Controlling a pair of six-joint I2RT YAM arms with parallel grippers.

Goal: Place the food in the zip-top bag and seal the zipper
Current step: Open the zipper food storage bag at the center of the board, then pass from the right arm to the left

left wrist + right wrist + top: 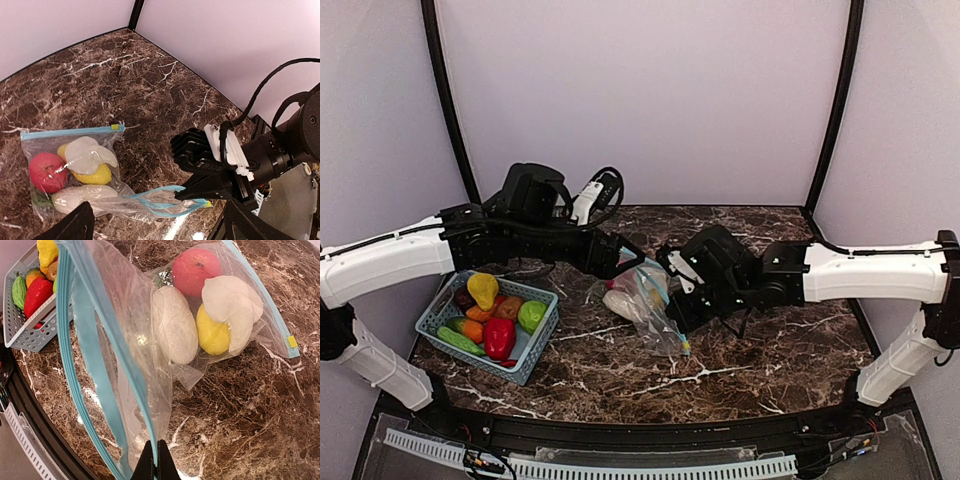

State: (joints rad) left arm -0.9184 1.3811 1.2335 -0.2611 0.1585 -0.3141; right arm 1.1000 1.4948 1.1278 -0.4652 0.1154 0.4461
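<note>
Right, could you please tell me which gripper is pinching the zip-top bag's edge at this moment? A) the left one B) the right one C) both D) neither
B: the right gripper is shut on the zip-top bag at its blue zipper edge, while the left gripper stands wide open, gripping nothing.

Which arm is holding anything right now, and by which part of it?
The right gripper has its fingers shut on the zip-top bag, pinching its teal zipper edge. The left gripper is open, holding nothing.

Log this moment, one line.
left fingers open | right fingers shut on bag rim | bag unsealed, food inside | basket holds more food
</note>
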